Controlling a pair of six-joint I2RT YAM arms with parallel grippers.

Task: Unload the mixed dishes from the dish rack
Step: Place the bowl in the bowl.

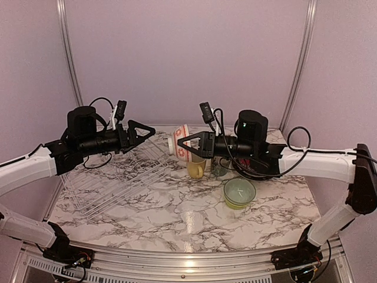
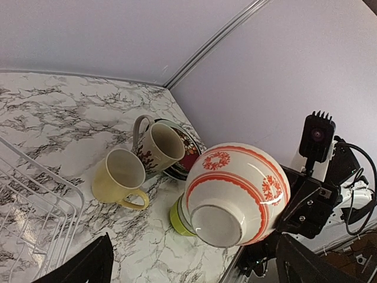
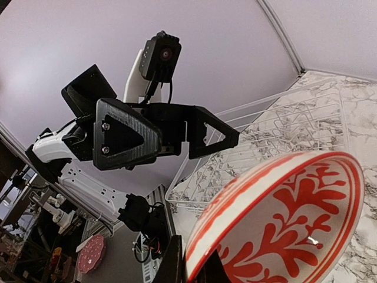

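My right gripper [image 1: 185, 145] is shut on the rim of the red-patterned bowl [image 1: 177, 137] and holds it on its side in the air above the table's middle. In the right wrist view my gripper [image 3: 194, 266] pinches the bowl's rim [image 3: 283, 224]. My left gripper [image 1: 143, 133] is open and empty, just left of the bowl, above the dish rack [image 1: 112, 177]. The left wrist view shows the bowl's underside [image 2: 235, 194] ahead of my open gripper [image 2: 197, 272]. The rack looks empty.
On the marble table stand a yellow mug [image 1: 196, 167] [image 2: 121, 175], a beige patterned mug [image 2: 158, 147] beside a red patterned plate [image 2: 187, 154], and a lime-green bowl [image 1: 240, 193] [image 2: 175, 219]. A wall with metal rails closes the back.
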